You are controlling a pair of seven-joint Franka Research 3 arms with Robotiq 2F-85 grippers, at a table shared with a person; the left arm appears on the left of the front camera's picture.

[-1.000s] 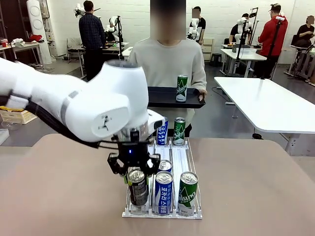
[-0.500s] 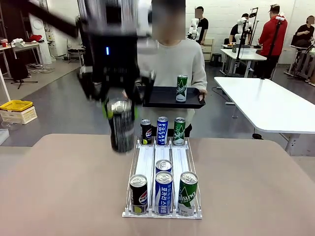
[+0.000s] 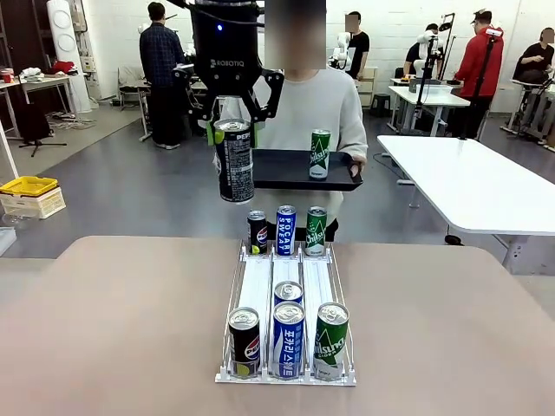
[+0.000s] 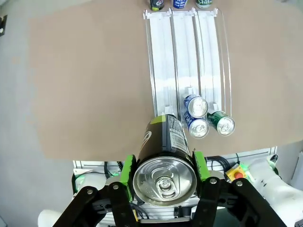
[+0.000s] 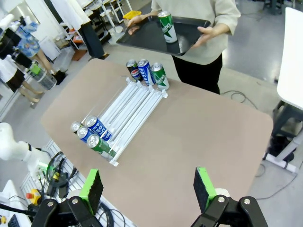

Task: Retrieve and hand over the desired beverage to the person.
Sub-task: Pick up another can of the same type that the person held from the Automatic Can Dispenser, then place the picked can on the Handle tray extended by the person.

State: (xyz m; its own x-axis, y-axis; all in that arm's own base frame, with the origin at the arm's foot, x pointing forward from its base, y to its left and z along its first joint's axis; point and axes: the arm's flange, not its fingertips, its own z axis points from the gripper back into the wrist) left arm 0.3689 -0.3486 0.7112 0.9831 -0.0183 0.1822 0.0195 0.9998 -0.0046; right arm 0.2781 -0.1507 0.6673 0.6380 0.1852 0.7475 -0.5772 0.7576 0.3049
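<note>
Robotics lab: white tables (image 3: 468, 178), people at other benches, yellow crate (image 3: 29, 185) (grey floor, open hall).

held can (image 3: 234, 162): showing black with silver top | tray (image 3: 286, 170): showing black | tray can (image 3: 320, 155): showing green | sweatshirt (image 3: 295, 108): showing light grey | table (image 3: 113, 329): showing tan | gripper pads (image 5: 204, 187): showing green

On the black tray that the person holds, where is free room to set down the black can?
The tray is bare on its left and middle, between its left rim and the green can standing right of centre. The left gripper holds the black can beside that left rim. The right end, by the person's hand, is crowded.
</note>
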